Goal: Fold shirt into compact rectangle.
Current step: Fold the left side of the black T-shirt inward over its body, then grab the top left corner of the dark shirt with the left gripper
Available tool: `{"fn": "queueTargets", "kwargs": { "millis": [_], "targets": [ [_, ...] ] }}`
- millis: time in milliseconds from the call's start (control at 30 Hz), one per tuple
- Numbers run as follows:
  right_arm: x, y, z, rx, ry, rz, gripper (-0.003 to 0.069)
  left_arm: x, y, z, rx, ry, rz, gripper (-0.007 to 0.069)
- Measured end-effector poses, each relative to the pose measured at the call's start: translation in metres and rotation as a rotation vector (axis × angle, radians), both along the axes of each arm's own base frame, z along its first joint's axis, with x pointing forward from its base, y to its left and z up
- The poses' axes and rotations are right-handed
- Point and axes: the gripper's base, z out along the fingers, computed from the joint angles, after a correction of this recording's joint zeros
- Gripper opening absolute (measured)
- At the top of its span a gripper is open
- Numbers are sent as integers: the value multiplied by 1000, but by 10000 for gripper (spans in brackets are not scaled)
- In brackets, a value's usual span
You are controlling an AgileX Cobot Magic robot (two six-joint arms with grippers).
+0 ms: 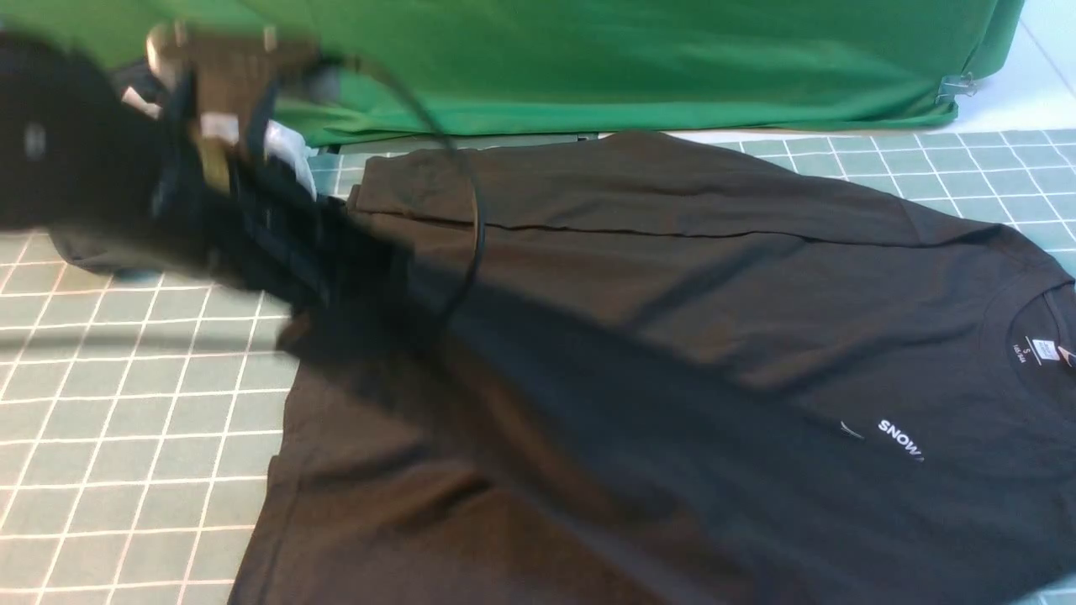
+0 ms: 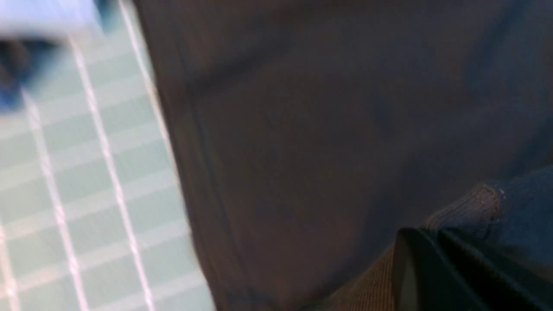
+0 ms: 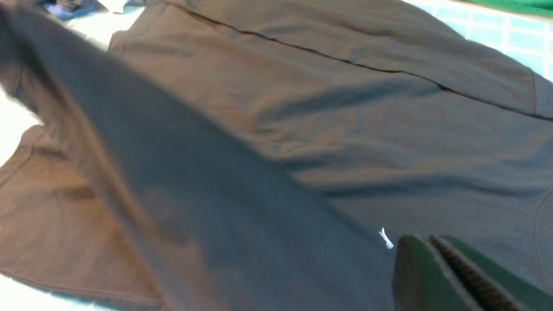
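Note:
The black shirt (image 1: pixel 672 294) lies spread on the grid mat, its collar and white neck label (image 1: pixel 1045 349) at the right and the "SNOW" print (image 1: pixel 901 439) below them. One sleeve (image 1: pixel 546 370) is lifted and stretches diagonally across the body up to my left gripper (image 1: pixel 328 281), which is blurred. In the left wrist view that gripper (image 2: pixel 436 235) is shut on the ribbed cuff (image 2: pixel 484 203). My right gripper (image 3: pixel 425 242) hovers shut over the chest beside a bit of white print (image 3: pixel 386 239), with nothing in it. It is outside the front view.
A green cloth (image 1: pixel 630 59) hangs along the back edge, held by a metal clip (image 1: pixel 958 86). White and dark garments (image 1: pixel 286 143) lie at the back left behind my left arm. Bare grid mat (image 1: pixel 126 403) shows left of the shirt.

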Motion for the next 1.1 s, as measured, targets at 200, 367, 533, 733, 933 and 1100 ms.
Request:
{"fn": "queueTargets", "kwargs": {
  "millis": [200, 367, 533, 733, 933, 1100],
  "targets": [
    [0, 0, 0, 2, -1, -1, 48, 44, 12, -17, 44, 34, 77, 11],
    [0, 0, 0, 3, 0, -2, 55, 71, 11, -56, 75, 102, 81, 13],
    [0, 0, 0, 19, 7, -13, 61, 84, 7, -88, 110, 173, 60, 38],
    [0, 0, 0, 21, 9, -15, 67, 90, 8, -102, 155, 198, 62, 158],
    [0, 0, 0, 22, 9, -16, 71, 90, 11, -101, 161, 199, 102, 390],
    [0, 0, 0, 27, 13, -20, 76, 95, 11, -92, 135, 174, 144, 461]
  ]
}}
